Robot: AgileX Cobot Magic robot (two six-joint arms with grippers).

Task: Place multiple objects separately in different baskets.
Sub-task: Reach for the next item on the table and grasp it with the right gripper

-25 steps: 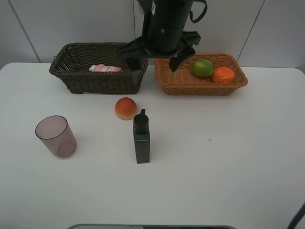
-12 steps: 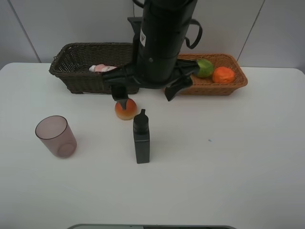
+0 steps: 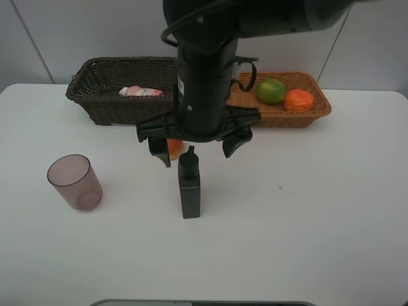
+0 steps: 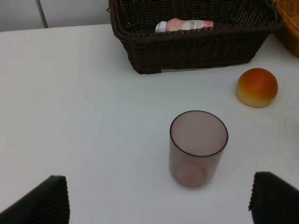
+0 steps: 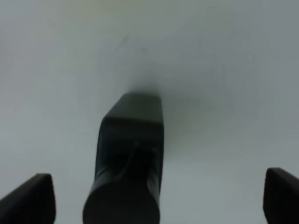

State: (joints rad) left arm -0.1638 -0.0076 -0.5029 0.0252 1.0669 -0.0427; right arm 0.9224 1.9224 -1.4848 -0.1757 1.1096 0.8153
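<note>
The black bottle [image 3: 189, 188] stands upright mid-table. My right gripper [image 3: 194, 148] hangs open over its cap, one finger on each side, touching nothing; the right wrist view shows the bottle [image 5: 128, 163] from above between the open gripper [image 5: 156, 196] fingers. The peach-like fruit [image 3: 174, 148] is partly hidden behind that gripper. The mauve cup [image 3: 74, 182] stands at the left, and my left gripper [image 4: 159, 205] is open in front of the cup [image 4: 198, 147]. The pink bottle [image 3: 141, 92] lies in the dark basket [image 3: 102, 105]. The green citrus [image 3: 271, 90] and tangerine [image 3: 299, 100] lie in the light basket [image 3: 319, 115].
Both baskets stand side by side at the table's back edge, against a white wall. The right arm's thick black body rises over the gap between them. The left wrist view shows the peach-like fruit [image 4: 257, 87] in front of the dark basket [image 4: 196, 46].
The right arm has come forward and down from above the baskets to the black bottle, and now covers part of the peach-like fruit. No object has moved.
</note>
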